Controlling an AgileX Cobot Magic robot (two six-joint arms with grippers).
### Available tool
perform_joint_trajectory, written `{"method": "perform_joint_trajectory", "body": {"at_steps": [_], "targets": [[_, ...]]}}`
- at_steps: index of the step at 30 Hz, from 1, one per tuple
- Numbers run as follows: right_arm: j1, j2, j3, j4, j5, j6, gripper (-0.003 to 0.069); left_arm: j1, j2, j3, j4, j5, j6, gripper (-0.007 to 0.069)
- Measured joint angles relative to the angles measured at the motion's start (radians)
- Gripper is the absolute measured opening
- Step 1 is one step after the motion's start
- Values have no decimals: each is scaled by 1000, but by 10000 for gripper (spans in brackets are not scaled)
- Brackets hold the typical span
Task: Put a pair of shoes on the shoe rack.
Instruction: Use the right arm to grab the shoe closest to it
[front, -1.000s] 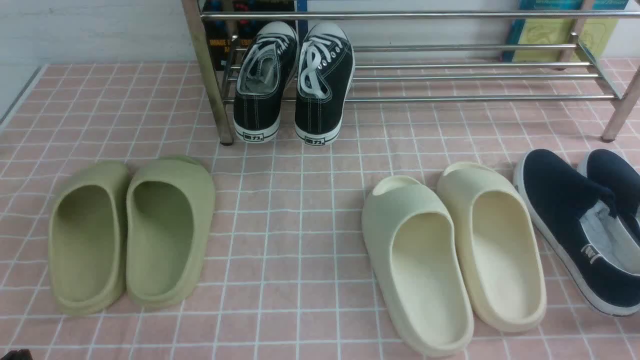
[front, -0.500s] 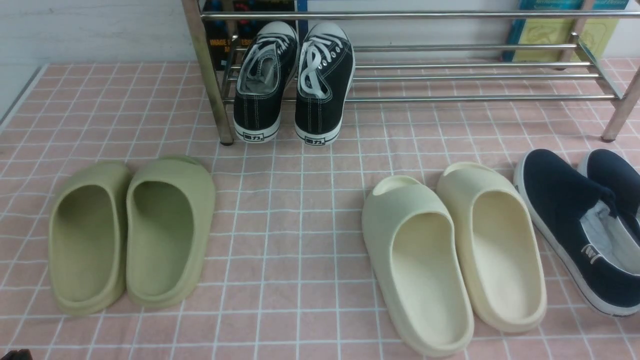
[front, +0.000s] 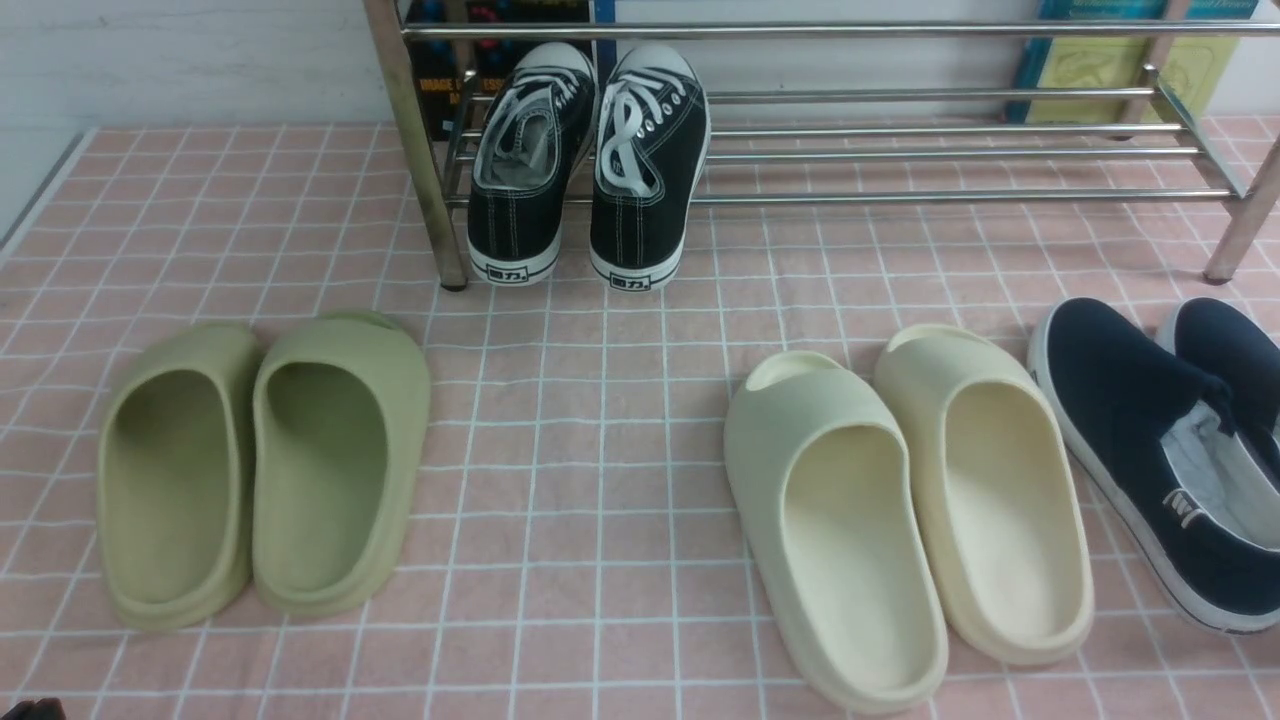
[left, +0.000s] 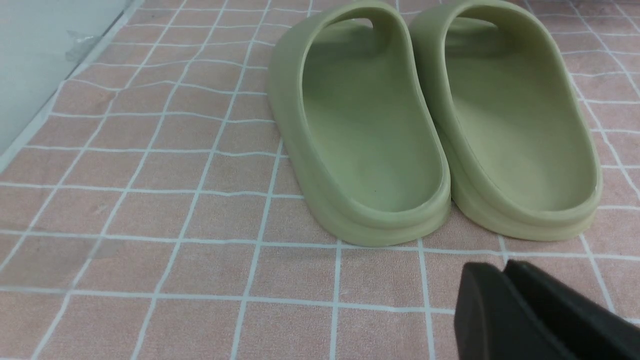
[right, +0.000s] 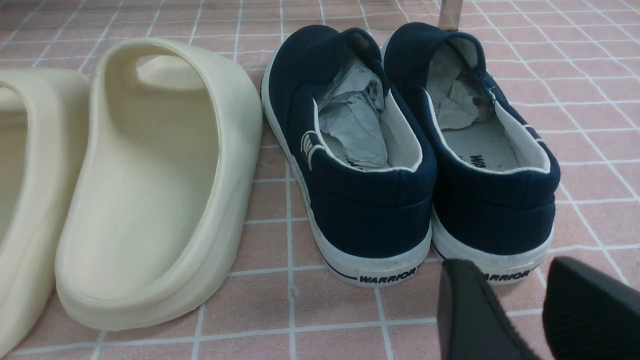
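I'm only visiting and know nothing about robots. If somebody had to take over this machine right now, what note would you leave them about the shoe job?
Left gripper: shut, holding nothing, low over the floor by the heels of the green slides.
Right gripper: open, holding nothing, just behind the heels of the navy slip-on shoes.
The navy slip-on shoes stand side by side on the pink tiled floor, at the robot's right, next to the cream slides.
Shoe rack: black lace-up sneakers sit at its left end.
Done: nothing yet for the navy pair.
Left: grip the navy slip-on shoes and set both on the rack.
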Motion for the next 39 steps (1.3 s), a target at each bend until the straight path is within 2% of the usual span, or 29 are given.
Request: {"method": "perform_joint_trajectory", "body": {"at_steps": [5,8,13,14,16,17,19,23,26,29,34,35,36,39], "targets": [[0,0,0,25,0,0,240,0,0,0,0,0,0,73],[0,0,0,123,0,0,240,0,0,0,0,0,0,73],[0,0,0,348,11,30,240,0,0,0,0,0,0,73],[0,0,1,449,16,54,240,0,0,0,0,0,0,73],[0,0,3,595,28,96,240,0,0,0,0,0,0,73],[0,0,4,627,33,107,240,0,0,0,0,0,0,73],[0,0,6,793,58,159,240,0,0,0,0,0,0,73],[0,0,6,955,52,170,240,0,0,0,0,0,0,73],[0,0,6,975,14,165,240,0,0,0,0,0,0,74],[0,0,6,947,-15,105,240,0,0,0,0,0,0,76],[0,0,-26,906,4,-157,217,0,0,0,0,0,0,76],[0,0,-31,899,6,-165,213,0,0,0,0,0,0,76],[0,17,-84,866,12,-216,171,0,0,0,0,0,0,76],[0,130,-231,732,58,-240,39,0,0,0,0,0,0,79]]}}
